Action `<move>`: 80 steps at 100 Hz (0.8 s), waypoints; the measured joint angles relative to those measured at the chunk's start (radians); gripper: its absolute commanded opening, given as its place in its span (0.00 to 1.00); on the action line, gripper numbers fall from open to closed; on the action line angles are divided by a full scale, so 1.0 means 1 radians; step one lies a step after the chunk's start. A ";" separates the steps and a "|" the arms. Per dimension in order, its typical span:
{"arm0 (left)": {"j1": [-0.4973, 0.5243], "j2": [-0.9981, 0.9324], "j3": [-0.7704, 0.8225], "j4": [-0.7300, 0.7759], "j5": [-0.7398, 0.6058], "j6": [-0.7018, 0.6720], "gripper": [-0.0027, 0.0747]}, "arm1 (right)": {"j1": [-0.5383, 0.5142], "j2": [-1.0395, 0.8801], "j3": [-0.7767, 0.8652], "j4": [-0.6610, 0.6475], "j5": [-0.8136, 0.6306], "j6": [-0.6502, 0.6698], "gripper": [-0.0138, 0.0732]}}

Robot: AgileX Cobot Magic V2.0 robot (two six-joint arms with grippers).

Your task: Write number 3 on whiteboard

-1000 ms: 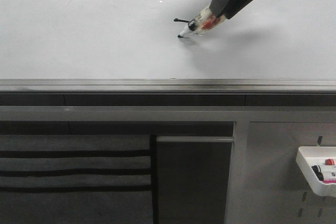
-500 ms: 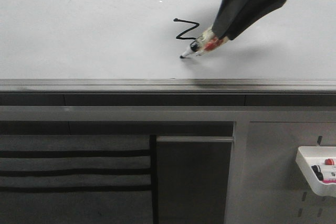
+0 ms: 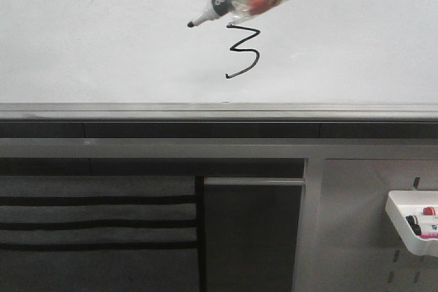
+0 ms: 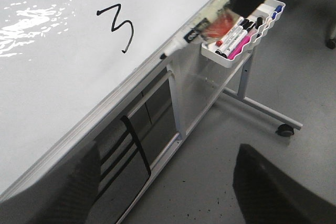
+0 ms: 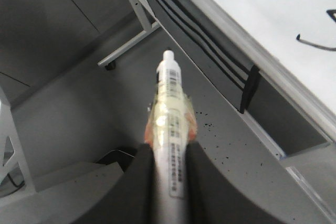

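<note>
Lifted off the whiteboard, marker (right jaws clamped); number 3 complete

You're looking at a grey pegboard panel on the lower right of the front view, with a white tray hooked onto it holding a few markers. Left of that there's a dark cabinet door, then a grey panel with black horizontal stripes. The floor is plain grey, speckled with dark bits near the stand. You can see a metal leg with a caster wheel, and what's probably a chair base at the edge.
</note>
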 measured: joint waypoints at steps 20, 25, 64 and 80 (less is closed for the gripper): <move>0.000 0.000 0.000 0.000 0.000 0.000 0.67 | 0.000 -0.113 0.058 0.000 0.061 -0.127 0.10; 0.000 0.000 0.000 0.000 -0.002 0.000 0.67 | 0.000 -0.129 0.058 0.000 0.071 -0.168 0.10; 0.000 0.093 -0.005 -0.129 -0.014 0.129 0.67 | 0.000 -0.136 0.058 0.002 0.074 -0.470 0.10; -0.020 0.212 -0.093 -0.193 0.073 0.263 0.67 | 0.000 -0.136 0.058 0.004 0.074 -0.500 0.10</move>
